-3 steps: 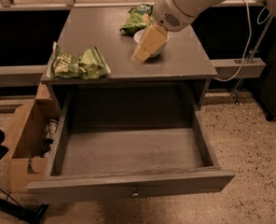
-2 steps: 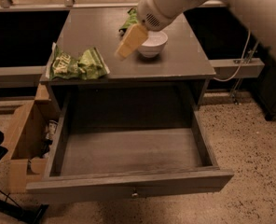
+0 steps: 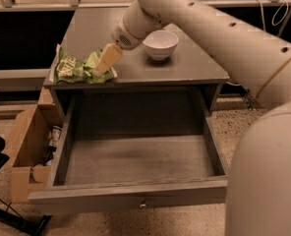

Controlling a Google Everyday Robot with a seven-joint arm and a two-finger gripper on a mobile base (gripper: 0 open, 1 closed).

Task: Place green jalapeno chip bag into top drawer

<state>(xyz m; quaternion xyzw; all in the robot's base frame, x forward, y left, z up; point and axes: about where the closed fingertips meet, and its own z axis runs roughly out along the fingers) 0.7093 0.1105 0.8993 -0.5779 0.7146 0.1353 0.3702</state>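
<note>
The green jalapeno chip bag (image 3: 79,69) lies flat at the front left corner of the grey cabinet top (image 3: 185,68), light green and wrinkly with a whitish lettering patch. My gripper (image 3: 107,59) reaches down from the upper right and hovers above the bag's right end. The top drawer (image 3: 135,198) stands pulled fully open below the cabinet top, its inside bare, with a small round knob (image 3: 143,205) at the centre of its front panel.
A white bowl (image 3: 160,44) stands on the cabinet top just right of the gripper. My arm (image 3: 224,38) crosses the upper right and fills the right edge of the view. An open cardboard box (image 3: 25,151) sits on the floor left of the drawer.
My gripper has swung left, from over the bowl's spot down toward the right end of the chip bag. The bowl now shows uncovered.
</note>
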